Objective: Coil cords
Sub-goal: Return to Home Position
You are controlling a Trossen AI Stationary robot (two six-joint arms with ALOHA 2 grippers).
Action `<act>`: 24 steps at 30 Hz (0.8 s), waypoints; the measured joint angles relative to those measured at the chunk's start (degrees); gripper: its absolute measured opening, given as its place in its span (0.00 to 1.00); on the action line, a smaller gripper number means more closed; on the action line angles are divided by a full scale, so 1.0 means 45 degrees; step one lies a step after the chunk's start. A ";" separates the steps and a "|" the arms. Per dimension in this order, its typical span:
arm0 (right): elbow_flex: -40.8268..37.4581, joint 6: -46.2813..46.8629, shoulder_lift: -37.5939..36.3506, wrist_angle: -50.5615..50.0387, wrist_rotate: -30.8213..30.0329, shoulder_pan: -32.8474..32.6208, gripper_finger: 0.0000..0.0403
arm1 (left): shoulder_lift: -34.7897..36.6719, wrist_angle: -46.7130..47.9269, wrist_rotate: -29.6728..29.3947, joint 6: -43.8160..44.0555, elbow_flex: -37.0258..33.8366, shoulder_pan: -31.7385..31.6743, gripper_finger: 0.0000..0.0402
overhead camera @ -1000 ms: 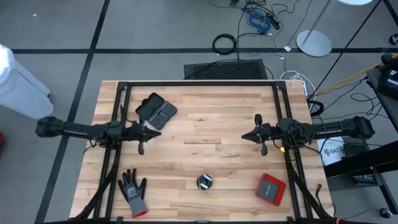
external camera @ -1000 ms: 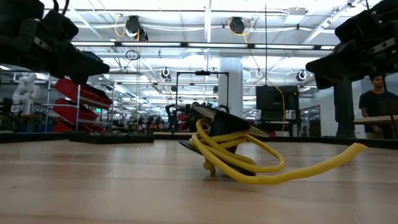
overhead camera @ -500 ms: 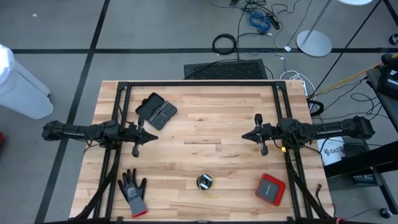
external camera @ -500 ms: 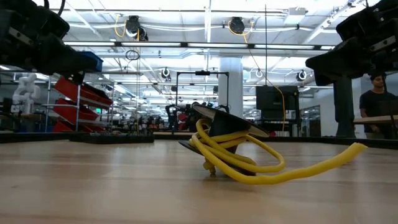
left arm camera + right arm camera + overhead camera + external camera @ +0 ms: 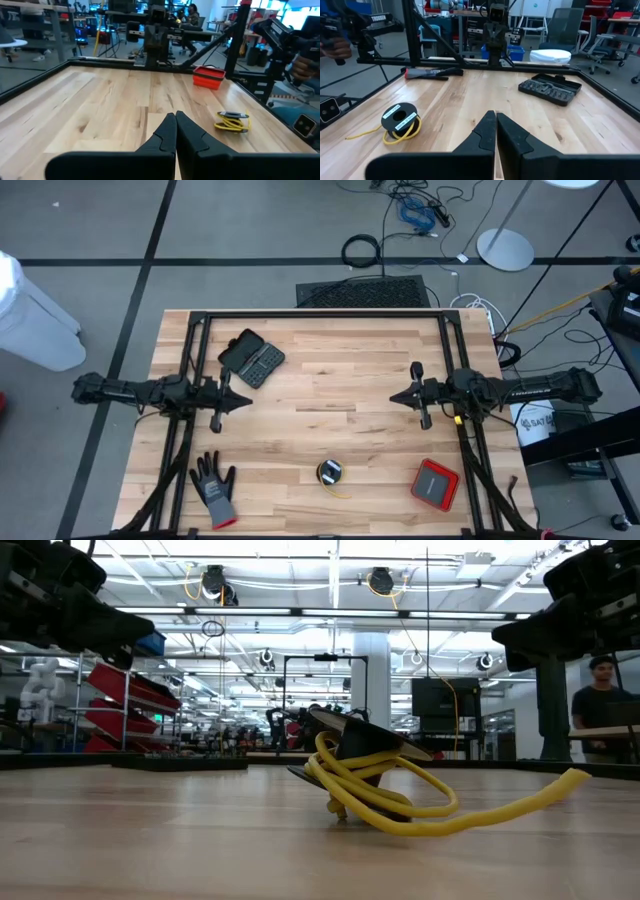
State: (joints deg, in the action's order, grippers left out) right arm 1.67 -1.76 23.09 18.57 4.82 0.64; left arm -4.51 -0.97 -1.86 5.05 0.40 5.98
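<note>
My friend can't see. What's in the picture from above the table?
A yellow cord wound on a black spool lies on the table, between a grey glove and a red case. The left gripper and right gripper hover shut and empty above the table's middle, pointing at each other. A black tool case lies by the left arm.

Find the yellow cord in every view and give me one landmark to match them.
High view: cord low on the table, between glove and red case.
Low view: cord at centre.
Left wrist view: cord nearer than the red case.
Right wrist view: cord nearer than the glove.
Landmark: the table, seen in all four.
</note>
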 joint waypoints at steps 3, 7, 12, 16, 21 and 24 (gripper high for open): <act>0.0000 0.0132 0.0000 -0.0154 0.0000 0.0000 0.00 | 0.0128 -0.0055 -0.0325 -0.0306 0.0000 0.0251 0.00; 0.0000 0.0174 -0.0002 -0.0277 0.0000 0.0000 0.00 | 0.0704 0.0403 -0.0720 -0.0537 0.0197 0.0296 0.00; 0.0000 0.0136 -0.0010 -0.0150 0.0681 0.0000 0.00 | 0.1001 0.1961 -0.0745 -0.0669 0.0743 0.0296 0.00; 0.0000 -0.0071 -0.0105 0.0219 0.0946 0.0000 0.00 | 0.1005 0.1481 -0.0801 -0.0928 0.0605 0.0223 0.00; 0.0000 -0.0233 -0.0317 0.0356 0.0906 0.0000 0.00 | 0.1001 -0.0002 -0.0277 -0.0877 0.0032 0.0228 0.00; 0.0000 -0.0242 -0.0386 0.0602 0.0901 0.0000 0.00 | 0.0984 -0.0061 -0.0271 -0.0911 0.0005 0.0223 0.00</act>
State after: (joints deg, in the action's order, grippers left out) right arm 1.67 -2.85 21.35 21.27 8.87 0.64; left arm -0.09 -1.25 -3.08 0.95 0.43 6.98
